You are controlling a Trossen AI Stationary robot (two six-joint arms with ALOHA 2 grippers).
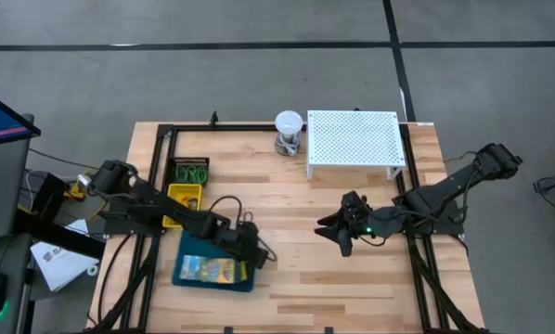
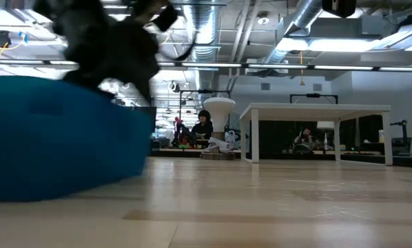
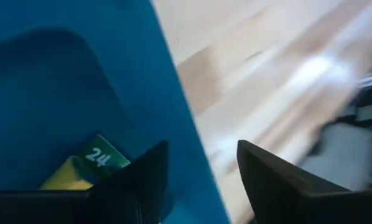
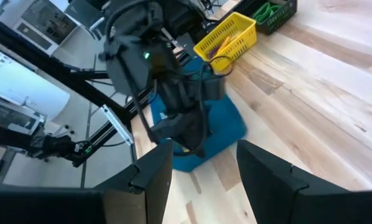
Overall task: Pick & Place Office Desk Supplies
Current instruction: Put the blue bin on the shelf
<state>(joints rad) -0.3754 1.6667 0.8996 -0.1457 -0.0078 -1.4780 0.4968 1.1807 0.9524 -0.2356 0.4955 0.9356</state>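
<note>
A blue tray [image 1: 181, 276] lies at the near left of the wooden table, with flat green-yellow packets [image 1: 208, 269] in it. My left gripper [image 1: 256, 255] hangs open over the tray's right rim [image 3: 186, 118]. One finger is over the tray's inside near a packet [image 3: 89, 165], the other over bare wood. A yellow bin [image 1: 183, 197] and a black mesh basket [image 1: 190, 171] holding green loops stand behind the tray. My right gripper [image 1: 341, 237] hovers open right of centre, with nothing between its fingers [image 4: 152, 180].
A white perforated stand [image 1: 354, 139] and a white ball-topped object [image 1: 289, 128] stand at the far edge. Bare wood lies between the two grippers and along the near edge. People sit in the room beyond the table [image 2: 202, 127].
</note>
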